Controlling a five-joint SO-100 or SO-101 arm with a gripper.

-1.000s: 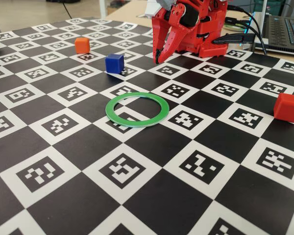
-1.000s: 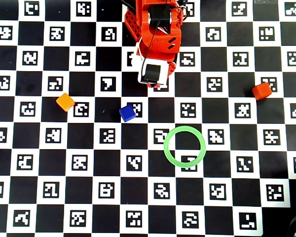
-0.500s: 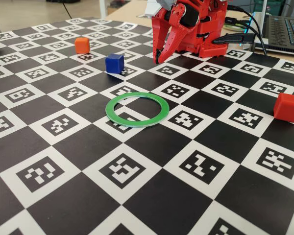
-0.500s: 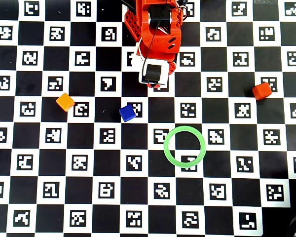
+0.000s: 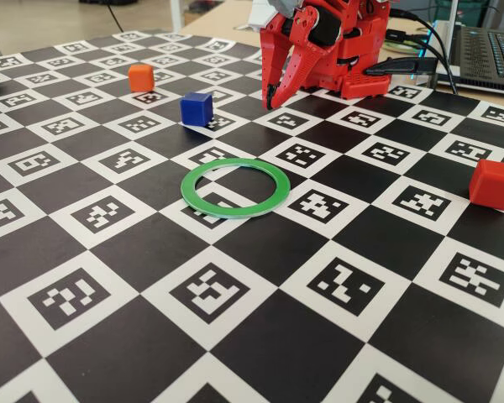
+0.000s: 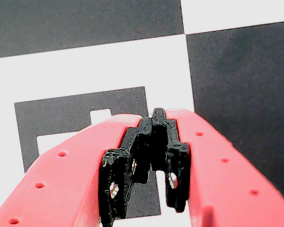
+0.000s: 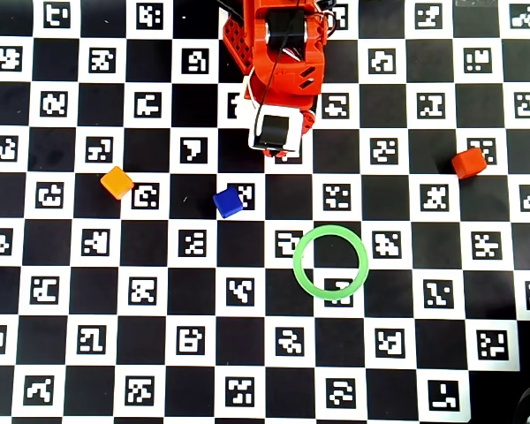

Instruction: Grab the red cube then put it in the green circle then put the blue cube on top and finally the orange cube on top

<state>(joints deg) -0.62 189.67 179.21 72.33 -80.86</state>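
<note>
The red cube (image 5: 494,183) (image 7: 468,162) rests alone at the right side of the checkered mat, far from my gripper. Near the middle lies the green circle (image 5: 187,186) (image 7: 296,262), flat and with nothing inside it. In the fixed view the blue cube (image 5: 196,108) (image 7: 228,202) stands behind and left of the ring, and the orange cube (image 5: 140,77) (image 7: 117,182) further left. My gripper (image 5: 271,105) (image 6: 155,116) is shut on nothing and points down at the mat close to the arm's base, its tips just above a marker square.
The red arm base (image 5: 353,50) stands at the mat's far edge. To the right of it, in the fixed view, are a laptop (image 5: 487,50) and cables (image 5: 412,59). The mat (image 7: 247,353) is a black-and-white checkerboard with printed markers.
</note>
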